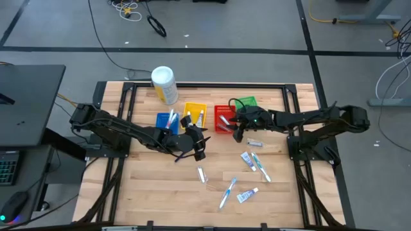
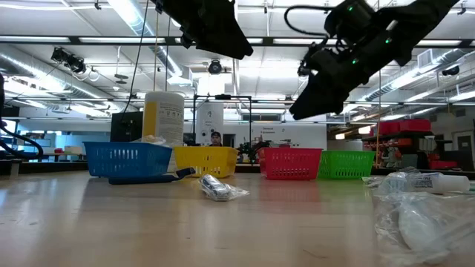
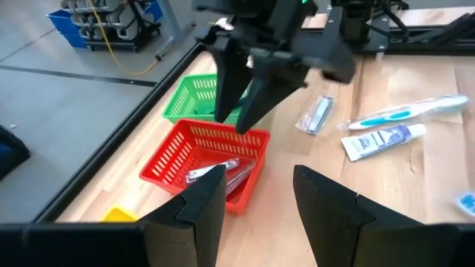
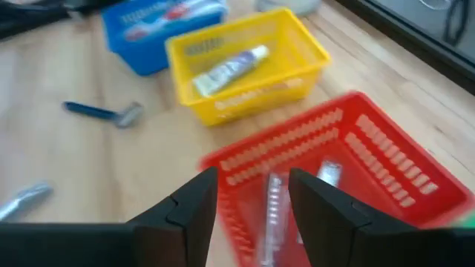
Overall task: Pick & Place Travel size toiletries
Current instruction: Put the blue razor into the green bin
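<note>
Wrapped nail clippers lay inside the red basket [image 4: 386,159], near the bench's [image 1: 154,192] far edge. The right gripper [image 4: 252,194] hung above them, fingers parted, empty. The left gripper [image 3: 256,199] hovered mid-bench, released, empty.

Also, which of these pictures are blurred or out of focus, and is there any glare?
Right wrist view: soft all over, the red basket and yellow basket smeared. Low view: the clear wrapped items nearest the camera are out of focus, and bright ceiling lights leave the arms as dark silhouettes. Left wrist view: the other arm's gripper is blurred, the toothpaste tube beyond fairly sharp. High view: even light.
</note>
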### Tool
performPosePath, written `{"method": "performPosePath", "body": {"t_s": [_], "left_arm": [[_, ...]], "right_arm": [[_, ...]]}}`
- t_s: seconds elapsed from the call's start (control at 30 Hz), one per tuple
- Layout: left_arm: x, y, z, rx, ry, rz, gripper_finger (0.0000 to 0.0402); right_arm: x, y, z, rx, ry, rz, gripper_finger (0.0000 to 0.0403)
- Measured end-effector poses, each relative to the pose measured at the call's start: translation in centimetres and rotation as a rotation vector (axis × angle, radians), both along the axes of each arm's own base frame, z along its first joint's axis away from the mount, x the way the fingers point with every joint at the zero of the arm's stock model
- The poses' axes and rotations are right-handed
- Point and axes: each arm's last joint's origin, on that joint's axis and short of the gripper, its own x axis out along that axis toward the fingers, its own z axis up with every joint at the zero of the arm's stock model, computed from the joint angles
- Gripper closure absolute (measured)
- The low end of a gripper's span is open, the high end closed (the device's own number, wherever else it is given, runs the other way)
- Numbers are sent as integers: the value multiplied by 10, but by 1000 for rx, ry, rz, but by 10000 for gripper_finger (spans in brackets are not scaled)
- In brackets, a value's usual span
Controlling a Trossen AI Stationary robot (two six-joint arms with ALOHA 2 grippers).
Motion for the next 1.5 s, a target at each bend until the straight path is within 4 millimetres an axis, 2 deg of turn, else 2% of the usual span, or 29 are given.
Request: {"method": "performPosePath", "body": {"t_s": [0.17,0.33,0.5,0.7,0.87,1.13,1.5], "left_arm": [[0,-1,0,-53,-18,2,236],[-6,-4,-12,-255,62,-25,236],[-27,-13,-42,-404,211,50,236],[-52,-20,-83,-543,254,179,236],[-69,-23,-107,-516,265,181,236],[-81,-22,-125,-460,213,193,236],[-74,-23,-133,-451,174,152,237]], "right_arm": [[-4,21,7,-4,-1,83,225],[-3,40,8,10,-5,148,225],[-3,51,8,31,-13,166,225],[-3,56,8,6,-14,141,225],[-3,56,8,9,-15,139,225],[-3,56,8,9,-15,138,225],[-3,56,8,9,-17,138,225]]}}
